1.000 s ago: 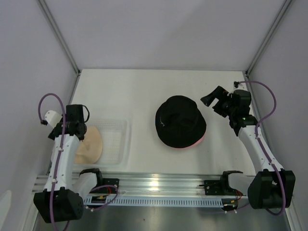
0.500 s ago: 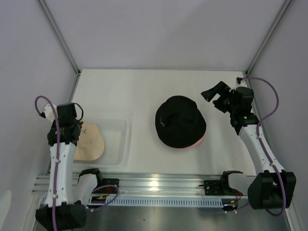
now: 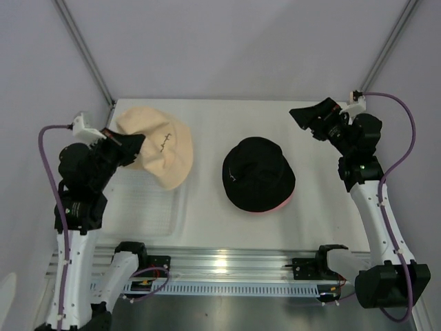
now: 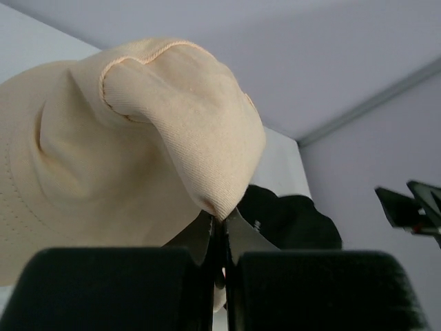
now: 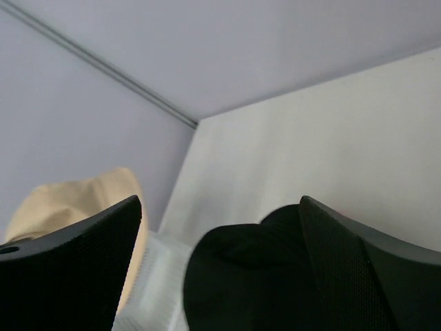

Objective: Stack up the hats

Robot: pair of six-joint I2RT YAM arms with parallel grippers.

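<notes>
Your beige hat (image 3: 164, 153) is soft, limp cloth with a stitched seam and a small line of dark script on it. It hangs crumpled in the air at the left of the table (image 3: 227, 124), above the far end of the clear tray (image 3: 157, 203). In your left wrist view a fold of the beige hat (image 4: 138, 131) is bunched to a point right at the fingertips. Your left gripper (image 3: 132, 146) is clamped on that fold, jaws pressed together with only cloth between them.

The black hat (image 3: 258, 172) sits crown up at the middle of the table, round and full, with a small white mark on its left side. A thin pink edge (image 3: 281, 204) peeks out under its near right brim, so a pink hat lies beneath it.

You have one beige hat and one black hat. Of pink you see only that sliver, so you cannot tell how many lie under there. There is one tray.

Your right gripper (image 3: 309, 120) hangs in the air to the far right of the black hat, jaws wide apart, holding nothing.
</notes>
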